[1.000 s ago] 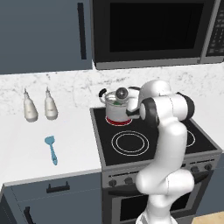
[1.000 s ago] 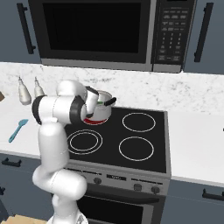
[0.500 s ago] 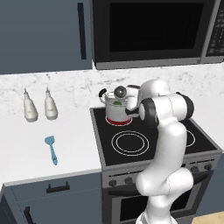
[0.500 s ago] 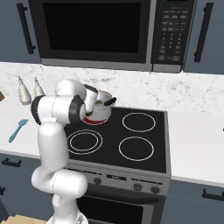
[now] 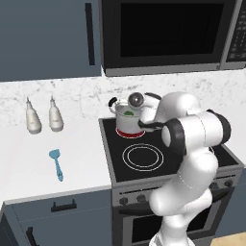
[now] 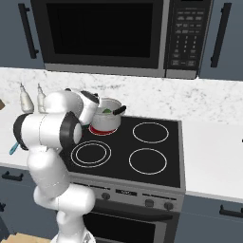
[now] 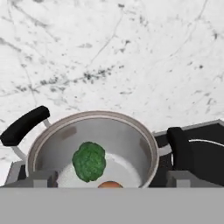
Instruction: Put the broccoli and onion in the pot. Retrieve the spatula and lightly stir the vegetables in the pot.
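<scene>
Since the earlier frames, the gripper (image 7: 107,183) has drawn back from above the pot (image 7: 94,127), and its jaws are now seen spread wide with nothing between them. Inside the pot the broccoli (image 7: 89,160) lies beside the onion (image 7: 110,185), so the loading step is judged complete. The onion, not discernible earlier, is now visible at the pot's near wall. Retrieval remains: the spatula (image 5: 56,163) lies untouched on the counter (image 5: 81,158), well apart from the stove (image 5: 158,158).
</scene>
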### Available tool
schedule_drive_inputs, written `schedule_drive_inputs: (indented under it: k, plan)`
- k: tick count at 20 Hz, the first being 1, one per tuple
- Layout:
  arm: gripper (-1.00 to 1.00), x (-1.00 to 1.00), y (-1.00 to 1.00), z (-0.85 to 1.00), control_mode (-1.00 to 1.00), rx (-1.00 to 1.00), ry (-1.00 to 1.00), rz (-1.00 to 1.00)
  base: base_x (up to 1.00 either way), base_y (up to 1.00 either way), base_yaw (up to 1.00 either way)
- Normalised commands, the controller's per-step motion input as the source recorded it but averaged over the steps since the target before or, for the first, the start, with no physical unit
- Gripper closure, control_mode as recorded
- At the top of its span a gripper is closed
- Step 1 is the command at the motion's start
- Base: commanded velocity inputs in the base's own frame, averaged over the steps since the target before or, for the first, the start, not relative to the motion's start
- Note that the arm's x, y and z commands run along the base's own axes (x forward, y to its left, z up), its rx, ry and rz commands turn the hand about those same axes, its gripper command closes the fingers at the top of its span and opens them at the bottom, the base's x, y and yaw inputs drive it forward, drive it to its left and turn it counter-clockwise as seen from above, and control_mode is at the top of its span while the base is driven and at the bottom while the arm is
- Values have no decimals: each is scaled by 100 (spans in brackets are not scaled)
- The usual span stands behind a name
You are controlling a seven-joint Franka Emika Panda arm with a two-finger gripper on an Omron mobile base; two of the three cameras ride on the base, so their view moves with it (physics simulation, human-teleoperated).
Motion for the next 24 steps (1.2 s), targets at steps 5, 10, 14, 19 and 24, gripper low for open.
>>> schedule_drive_inputs:
  k: [5,10,14,19,24]
  plan:
    - [-100,-100,37,97,-100,15,6,0,0,0,0]
    - [-100,-100,50,97,-100,15,24,0,0,0,0]
    - [-100,-86,61,76,-100,11,34,1,0,0,0]
    - [-100,-53,94,46,-100,0,32,20,0,0,0]
    - [-100,-47,92,3,-100,-13,23,52,0,0,0]
